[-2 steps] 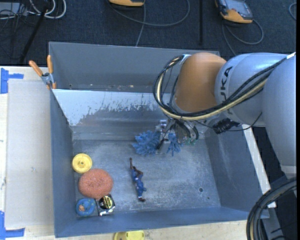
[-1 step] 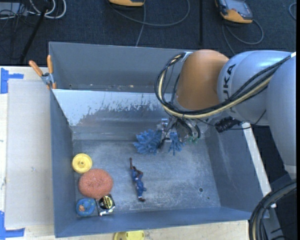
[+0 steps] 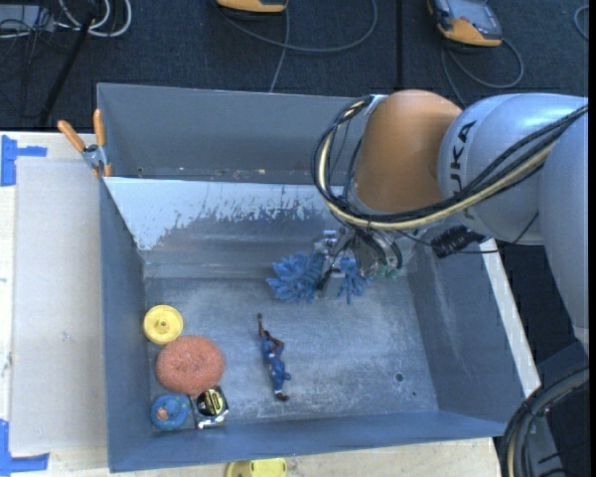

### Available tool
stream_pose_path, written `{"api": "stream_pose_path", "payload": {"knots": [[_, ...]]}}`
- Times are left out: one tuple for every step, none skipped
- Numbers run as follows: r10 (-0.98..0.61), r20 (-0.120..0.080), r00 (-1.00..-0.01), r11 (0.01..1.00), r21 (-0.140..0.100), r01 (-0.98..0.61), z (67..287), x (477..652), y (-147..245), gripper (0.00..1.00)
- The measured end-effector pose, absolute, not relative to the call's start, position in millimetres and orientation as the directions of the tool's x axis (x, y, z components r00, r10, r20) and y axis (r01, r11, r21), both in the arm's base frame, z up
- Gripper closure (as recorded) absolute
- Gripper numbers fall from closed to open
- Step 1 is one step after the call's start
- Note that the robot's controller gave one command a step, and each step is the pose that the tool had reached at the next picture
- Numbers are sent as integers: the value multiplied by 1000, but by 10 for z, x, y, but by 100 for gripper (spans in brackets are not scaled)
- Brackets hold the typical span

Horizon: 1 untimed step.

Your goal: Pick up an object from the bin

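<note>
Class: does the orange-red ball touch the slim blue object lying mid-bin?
Apart. The camera view shows a strip of bare grey bin floor between the orange-red ball and the slim blue object.

Arm lettering: we are reading the dark letters "UKA" on the silver arm link point(image 3: 507, 132), beside the orange cover point(image 3: 402, 157).
Direction: they are running vertically.

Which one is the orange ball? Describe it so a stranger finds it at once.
In the lower-left corner of the grey bin lies a cluster of small things. The orange ball is the largest there, between a yellow disc above and a blue cap below. It alone is rough-textured and reddish-orange.
</note>
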State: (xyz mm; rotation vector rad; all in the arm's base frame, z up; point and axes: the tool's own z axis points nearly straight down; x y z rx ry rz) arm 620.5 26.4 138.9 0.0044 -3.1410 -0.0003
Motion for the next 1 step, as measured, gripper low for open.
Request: {"api": "stream_pose_path", "payload": {"knots": [[-3, -2, -1000, 1000, 0, -3, 1506, 6212, 264, 100]]}}
